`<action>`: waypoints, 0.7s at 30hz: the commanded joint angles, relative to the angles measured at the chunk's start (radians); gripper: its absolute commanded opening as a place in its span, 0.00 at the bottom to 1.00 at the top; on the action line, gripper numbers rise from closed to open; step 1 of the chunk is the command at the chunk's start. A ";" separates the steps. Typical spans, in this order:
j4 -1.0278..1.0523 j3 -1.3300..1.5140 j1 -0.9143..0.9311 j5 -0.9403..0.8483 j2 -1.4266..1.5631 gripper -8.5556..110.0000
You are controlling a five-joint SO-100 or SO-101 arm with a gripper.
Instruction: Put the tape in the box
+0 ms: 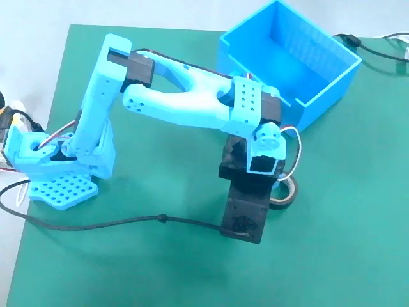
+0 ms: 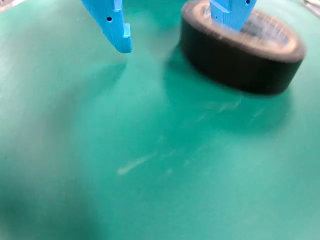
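The gripper (image 2: 177, 36) is hanging low over the green mat (image 1: 160, 268) with its two blue fingers (image 2: 112, 22) spread apart. In the wrist view, the right-hand finger is standing over the tape (image 2: 242, 52), which is lying flat at about one o'clock. In the fixed view, the tape (image 1: 285, 195) is peeking out beside the wrist, while the box (image 1: 291, 57) is sitting well apart at one o'clock.

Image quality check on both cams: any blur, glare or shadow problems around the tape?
Wrist view: soft overall, the mat in the foreground smeared, the tape and gripper only moderately sharp; a soft shadow lies in front of the tape. Fixed view: evenly lit and sharp, no harsh glare, but the arm hides part of the tape; the box is clear.
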 commanded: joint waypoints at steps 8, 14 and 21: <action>0.023 -0.077 0.017 -0.046 0.011 0.25; 0.023 -0.077 0.017 -0.064 0.009 0.18; 0.023 -0.077 0.018 -0.074 -0.002 0.07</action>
